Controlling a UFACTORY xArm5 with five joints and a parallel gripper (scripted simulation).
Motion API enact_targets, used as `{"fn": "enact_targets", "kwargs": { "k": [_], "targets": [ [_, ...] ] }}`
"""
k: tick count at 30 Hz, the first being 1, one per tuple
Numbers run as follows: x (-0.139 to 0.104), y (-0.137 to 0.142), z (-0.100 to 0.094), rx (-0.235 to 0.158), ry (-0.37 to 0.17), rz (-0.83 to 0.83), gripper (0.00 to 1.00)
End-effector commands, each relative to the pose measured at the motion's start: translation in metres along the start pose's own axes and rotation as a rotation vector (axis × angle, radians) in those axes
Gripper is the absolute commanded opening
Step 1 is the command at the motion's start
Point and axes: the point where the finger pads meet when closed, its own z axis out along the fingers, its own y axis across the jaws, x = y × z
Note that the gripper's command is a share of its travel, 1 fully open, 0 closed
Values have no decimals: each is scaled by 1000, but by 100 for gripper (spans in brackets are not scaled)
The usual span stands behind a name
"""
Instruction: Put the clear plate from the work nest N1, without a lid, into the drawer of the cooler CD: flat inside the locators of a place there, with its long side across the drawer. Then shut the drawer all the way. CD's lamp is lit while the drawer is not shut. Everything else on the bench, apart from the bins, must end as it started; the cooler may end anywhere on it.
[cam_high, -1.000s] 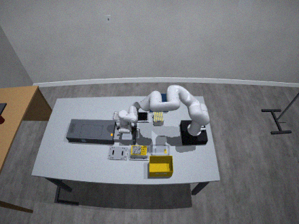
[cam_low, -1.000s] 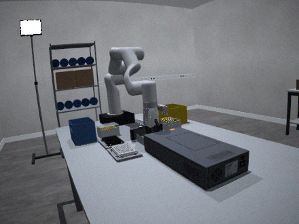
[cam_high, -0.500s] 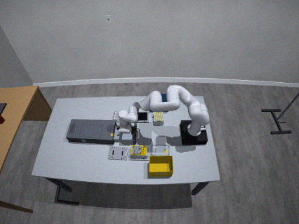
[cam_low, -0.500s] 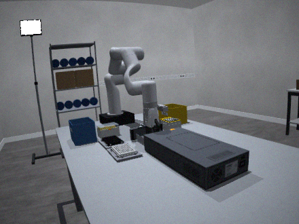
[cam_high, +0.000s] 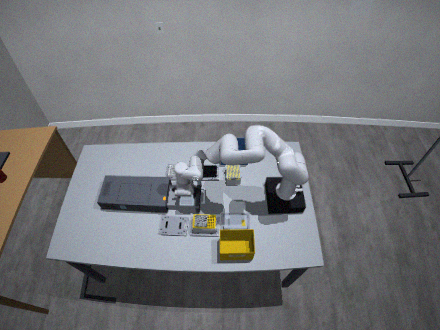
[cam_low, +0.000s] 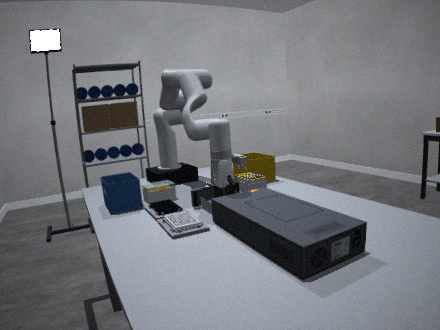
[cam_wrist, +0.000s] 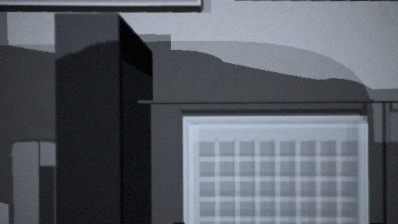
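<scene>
The dark cooler CD (cam_high: 132, 192) lies on the left of the bench, and its orange lamp (cam_high: 164, 198) is lit. It also shows in the exterior view (cam_low: 287, 225). Its drawer (cam_high: 178, 200) stands pulled out to the right. My gripper (cam_high: 186, 186) hangs over the drawer, shut on the clear plate (cam_wrist: 275, 170). In the wrist view the plate is a pale grid of wells between my dark fingers, flat, just over the drawer floor. I cannot tell whether it touches the floor.
A yellow bin (cam_high: 236, 245) stands at the front edge. A yellow-filled rack (cam_high: 204, 222), a white plate holder (cam_high: 174, 225) and an empty nest (cam_high: 235, 220) lie in front of the drawer. A black plate (cam_high: 210, 171), another rack (cam_high: 233, 173) and a blue box (cam_low: 121, 192) are behind.
</scene>
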Motion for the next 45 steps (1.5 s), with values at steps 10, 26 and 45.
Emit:
{"fn": "enact_targets", "kwargs": {
  "k": [10, 26, 45],
  "targets": [
    [0, 1, -1, -5, -3, 0, 100],
    [0, -2, -1, -5, -3, 0, 100],
    [0, -3, -14, -5, -3, 0, 100]
  ]
}}
